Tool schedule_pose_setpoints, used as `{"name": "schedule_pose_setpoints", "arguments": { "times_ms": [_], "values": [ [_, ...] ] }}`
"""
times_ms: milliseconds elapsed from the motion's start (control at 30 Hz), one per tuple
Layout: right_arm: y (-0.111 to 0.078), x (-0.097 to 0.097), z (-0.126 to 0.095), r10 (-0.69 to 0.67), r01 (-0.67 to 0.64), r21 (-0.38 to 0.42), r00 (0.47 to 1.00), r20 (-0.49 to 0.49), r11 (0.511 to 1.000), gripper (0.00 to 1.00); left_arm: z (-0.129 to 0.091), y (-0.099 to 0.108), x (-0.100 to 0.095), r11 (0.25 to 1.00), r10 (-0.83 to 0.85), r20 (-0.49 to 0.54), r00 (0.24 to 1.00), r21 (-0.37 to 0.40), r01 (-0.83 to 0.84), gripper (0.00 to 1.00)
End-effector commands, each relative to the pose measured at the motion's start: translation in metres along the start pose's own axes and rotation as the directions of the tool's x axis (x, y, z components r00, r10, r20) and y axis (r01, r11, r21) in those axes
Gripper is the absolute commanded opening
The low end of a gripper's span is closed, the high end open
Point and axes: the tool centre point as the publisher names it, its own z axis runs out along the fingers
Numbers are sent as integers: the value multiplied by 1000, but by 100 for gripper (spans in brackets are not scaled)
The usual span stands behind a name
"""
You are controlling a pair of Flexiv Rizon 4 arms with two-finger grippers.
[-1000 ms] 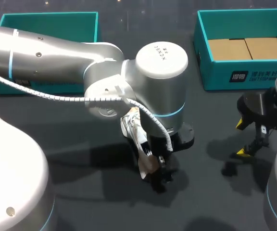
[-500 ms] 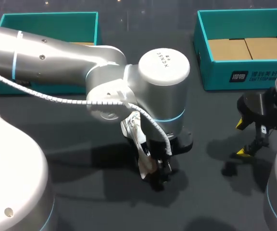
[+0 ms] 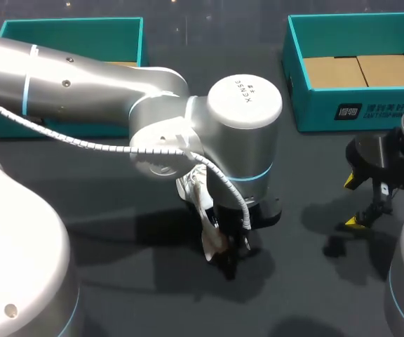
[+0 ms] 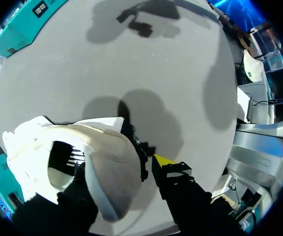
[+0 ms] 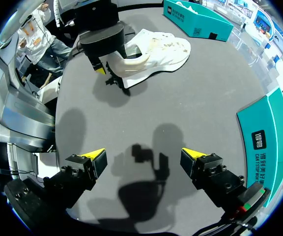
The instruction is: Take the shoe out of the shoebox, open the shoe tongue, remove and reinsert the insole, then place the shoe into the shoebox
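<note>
The white shoe (image 3: 196, 189) stands on its sole on the dark table, mostly under my left arm. My left gripper (image 3: 226, 256) is at its heel end. In the left wrist view the beige heel (image 4: 113, 177) fills the gap of the left gripper (image 4: 119, 172); the yellow-tipped finger (image 4: 163, 161) rests against the heel's black trim and the other finger is visible at the lower left. The right wrist view shows that gripper (image 5: 113, 73) down on the shoe (image 5: 156, 51). My right gripper (image 3: 353, 202) hangs open and empty over bare table at the right (image 5: 144, 157).
A teal shoebox (image 3: 356, 105) with a cardboard insert stands at the back right, close to my right gripper. A second teal box (image 3: 69, 31) stands at the back left, partly behind my left arm. Dark table surface lies between the shoe and the right gripper.
My left gripper's fingers have drawn together around the shoe's heel, and the left wrist has shifted slightly right. The right arm has not moved.
</note>
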Motion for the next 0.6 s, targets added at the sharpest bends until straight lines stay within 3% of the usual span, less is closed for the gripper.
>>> {"name": "schedule_pose_setpoints", "arguments": {
  "times_ms": [33,67,133,400,600],
  "values": [
    [0,2,0,0,0,1,1000,3,1000,100,3,-4,1,1000,-5,-3,1000,-9,5,28],
    [0,2,0,0,0,1,1000,3,1000,100,3,-3,1,1000,-8,-4,1000,-11,7,23],
    [0,2,0,0,0,1,1000,3,1000,100,4,-3,1,1000,-10,-5,1000,-11,10,0],
    [0,2,0,0,0,1,1000,3,1000,100,-1,1,1,1000,-10,-5,1000,-10,10,0],
    [0,2,0,0,0,1,1000,3,1000,100,-30,5,-9,999,37,-53,998,-4,-37,0]
  ]
}}
